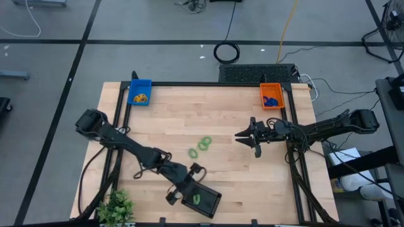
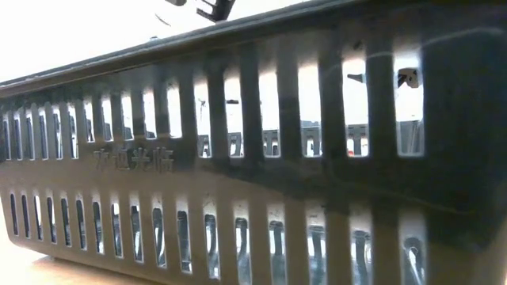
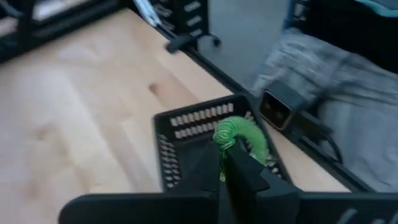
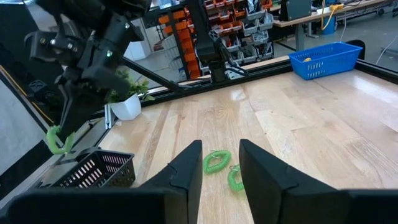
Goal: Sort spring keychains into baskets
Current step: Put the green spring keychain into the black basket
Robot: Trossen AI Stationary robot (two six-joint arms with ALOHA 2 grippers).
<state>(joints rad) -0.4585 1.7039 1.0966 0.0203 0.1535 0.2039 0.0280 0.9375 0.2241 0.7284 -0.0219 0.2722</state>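
The left tool [image 3: 225, 163] is pinching a green spring keychain [image 3: 244, 135] between its pressed-together fingers, and is hanging just above the black basket [image 3: 186, 121] at the near edge of the table [image 1: 214, 120], beside the green plant [image 1: 117, 207]. The coil is dangling over the basket's open top, not yet let go; from the right wrist view it is showing as a green loop under the left tool, above the basket's rim. The right tool [image 4: 216, 163] is waiting near the table's middle right with its fingers spread and holding nothing, facing three more green spring keychains [image 1: 201, 147] lying loose on the bare wood.

Judging by the high view, the sorting is looking well advanced: the blue basket [image 1: 139, 92] is holding orange-yellow coils, the orange basket [image 1: 271, 96] is holding blue ones, and the three green coils are still needing to be carried to the black basket.
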